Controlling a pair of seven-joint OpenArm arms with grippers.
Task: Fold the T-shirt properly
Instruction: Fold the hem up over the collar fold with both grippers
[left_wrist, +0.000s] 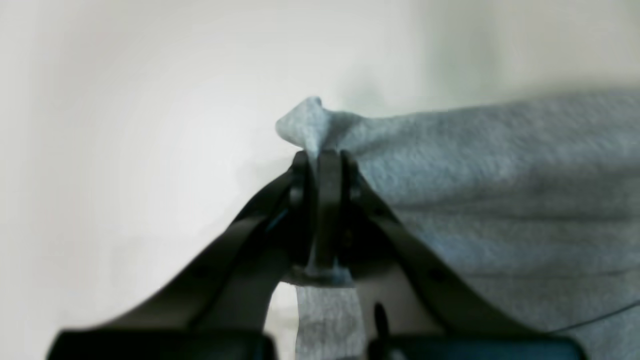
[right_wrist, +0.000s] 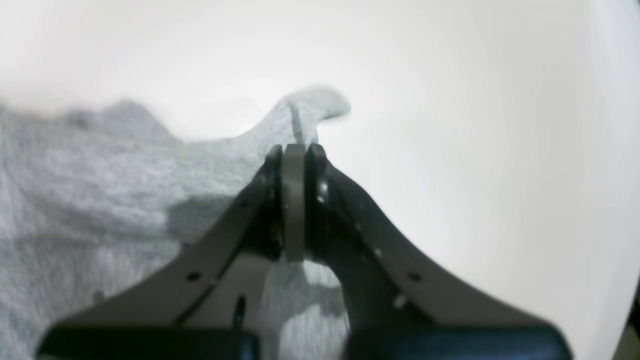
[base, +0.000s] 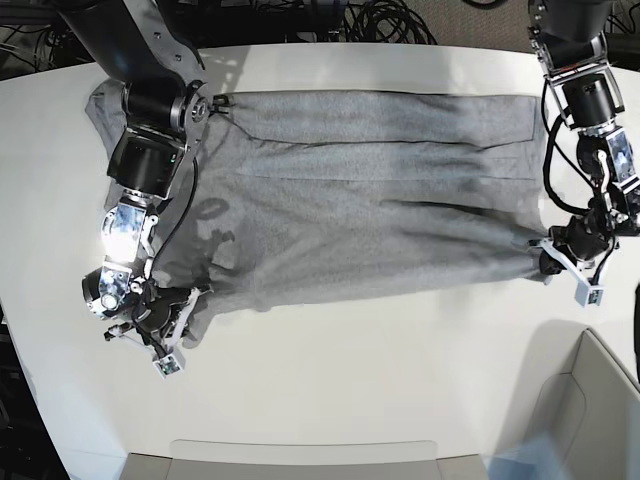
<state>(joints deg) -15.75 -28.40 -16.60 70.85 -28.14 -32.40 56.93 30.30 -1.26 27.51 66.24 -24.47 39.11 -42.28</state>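
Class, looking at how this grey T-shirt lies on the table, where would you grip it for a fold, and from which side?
Grip the T-shirt at its two near-edge corners, coming from the ends: it lies spread wide, and the left gripper and right gripper already pinch those bunched corners.

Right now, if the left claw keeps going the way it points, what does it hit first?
Likely only bare tabletop. The left claw is shut on a T-shirt corner, whose bunched tip sticks out past it. Beyond, nothing shows, though depth is unclear.
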